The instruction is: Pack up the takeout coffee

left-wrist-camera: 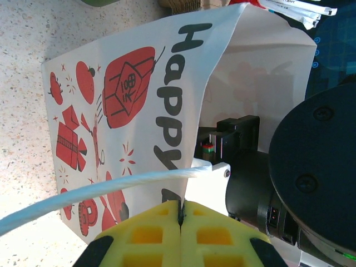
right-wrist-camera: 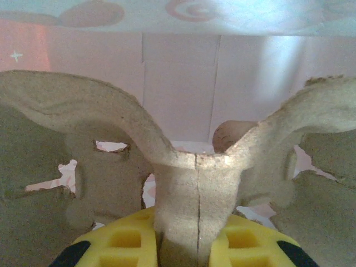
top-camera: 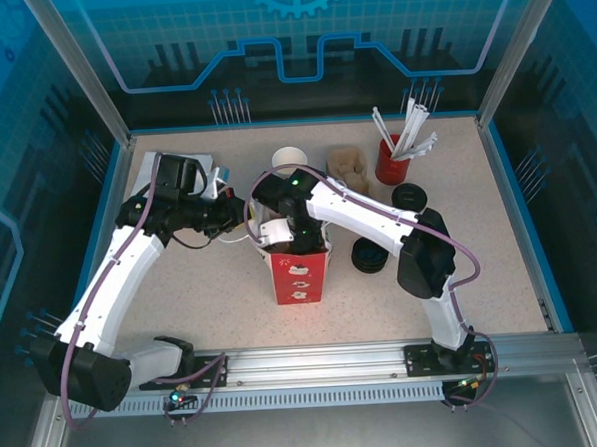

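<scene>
On the table (top-camera: 501, 273), the red-and-white paper bag (top-camera: 299, 276) stands upright. My left end effector (left-wrist-camera: 181, 214) is clenched, with the bag's rim pinched in its tips, which I judge keeps the mouth open. My right end effector (right-wrist-camera: 197, 233), inside the bag, grasps the pulp carrier (right-wrist-camera: 72, 111) by its centre ridge. The takeout coffee is on the table behind the bag.

Bright, even overhead light falls on the speckled table (top-camera: 509, 232), with short soft shadows under the arms; the blue enclosure walls look dim. The left wrist view is sharp on the printed bag (left-wrist-camera: 139, 111). The right wrist view is hazy and pink-tinted, with the pulp carrier (right-wrist-camera: 55, 122) soft-edged
</scene>
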You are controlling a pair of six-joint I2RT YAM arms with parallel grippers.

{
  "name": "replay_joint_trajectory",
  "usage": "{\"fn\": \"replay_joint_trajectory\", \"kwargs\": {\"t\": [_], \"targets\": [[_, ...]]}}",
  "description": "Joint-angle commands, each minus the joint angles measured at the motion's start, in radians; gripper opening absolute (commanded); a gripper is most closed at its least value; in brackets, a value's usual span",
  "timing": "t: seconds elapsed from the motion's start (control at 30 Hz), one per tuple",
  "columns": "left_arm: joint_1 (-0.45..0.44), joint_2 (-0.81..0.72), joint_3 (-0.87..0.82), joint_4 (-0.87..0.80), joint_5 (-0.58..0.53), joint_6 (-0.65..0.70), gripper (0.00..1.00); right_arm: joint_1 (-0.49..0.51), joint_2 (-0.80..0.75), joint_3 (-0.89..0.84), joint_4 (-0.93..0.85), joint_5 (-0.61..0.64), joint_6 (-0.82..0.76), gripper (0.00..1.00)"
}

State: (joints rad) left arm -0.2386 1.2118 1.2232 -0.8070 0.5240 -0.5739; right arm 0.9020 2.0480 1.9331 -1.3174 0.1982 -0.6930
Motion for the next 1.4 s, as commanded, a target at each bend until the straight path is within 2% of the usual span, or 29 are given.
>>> {"fn": "replay_joint_trajectory", "kwargs": {"t": [0.0,0.57,1.37], "targets": [[-0.014,-0.004,0.05,-0.001,0.003,0.016,0.0,-0.003,0.042,0.004,-0.014,-0.036,-0.007,0.2],[-0.015,-0.006,0.067,-0.035,-0.029,0.026,0.0,-0.022,0.067,-0.017,-0.012,-0.046,-0.016,0.2],[-0.014,0.012,0.122,-0.058,-0.032,0.036,0.0,-0.043,0.107,-0.138,0.044,-0.014,-0.047,0.2]]}}
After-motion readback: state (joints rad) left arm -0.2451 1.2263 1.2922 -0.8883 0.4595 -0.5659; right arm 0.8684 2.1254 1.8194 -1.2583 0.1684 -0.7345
